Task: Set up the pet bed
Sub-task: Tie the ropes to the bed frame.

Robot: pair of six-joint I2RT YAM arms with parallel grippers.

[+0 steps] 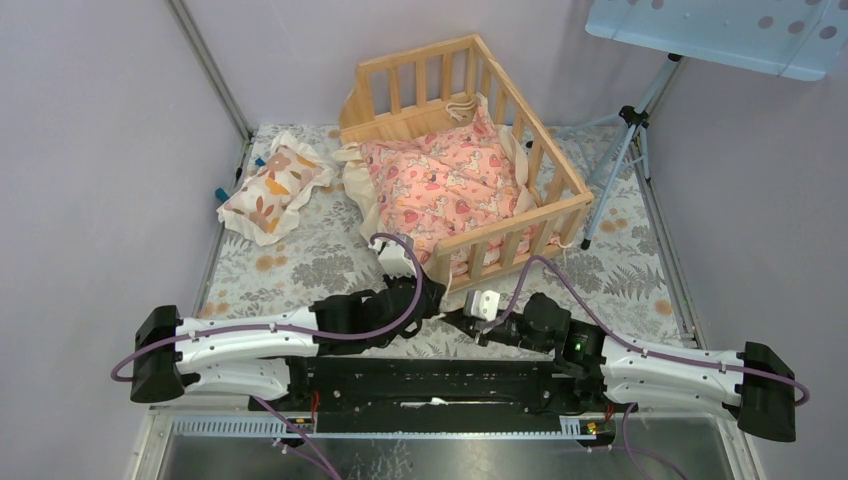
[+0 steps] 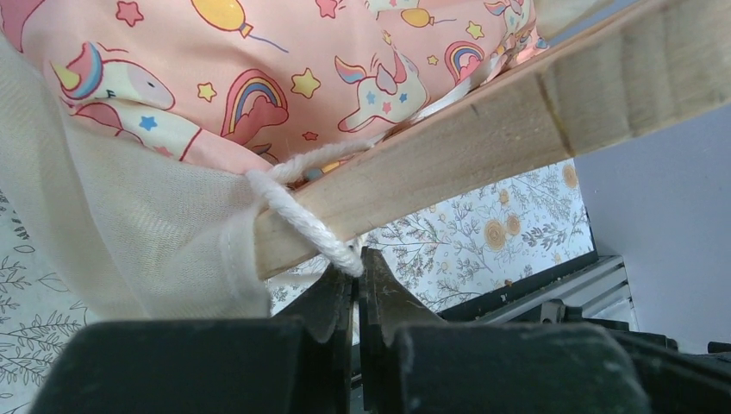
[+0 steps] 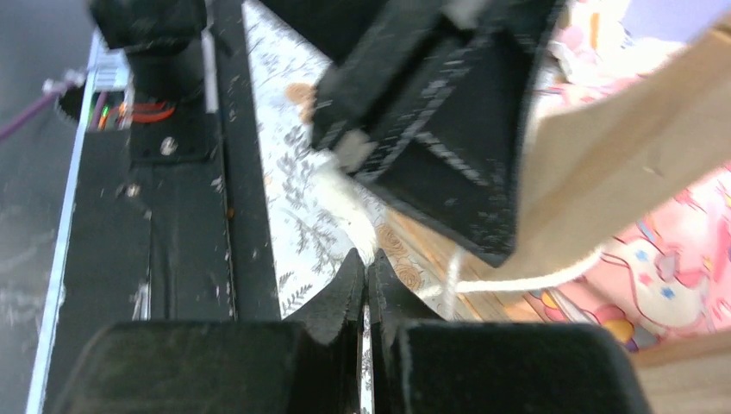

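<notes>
1. Left gripper (image 2: 359,259) jaws closed, tips pinching the cord (image 2: 289,211) looped round the bed (image 2: 483,147) rail end; grip looks marginal, so I'd pull slowly along the rail
2. Bed sits mid-table toward the back, cushion (image 1: 450,180) inside, ruffle spilling out left
3. Right gripper (image 3: 365,259) closed just beside; can't tell if it holds anything
4. Pillow (image 1: 272,185) far left, tripod (image 1: 625,140) right, neither in the way

— Where is room to reach in?
— Through the pet bed's (image 1: 505,240) open left side; rails close the other three, a cord (image 2: 297,216) looped round the near one.
— Inside?
— The cushion (image 1: 445,185) fills it. A tripod (image 1: 630,113) leg crowds the right corner.
</notes>
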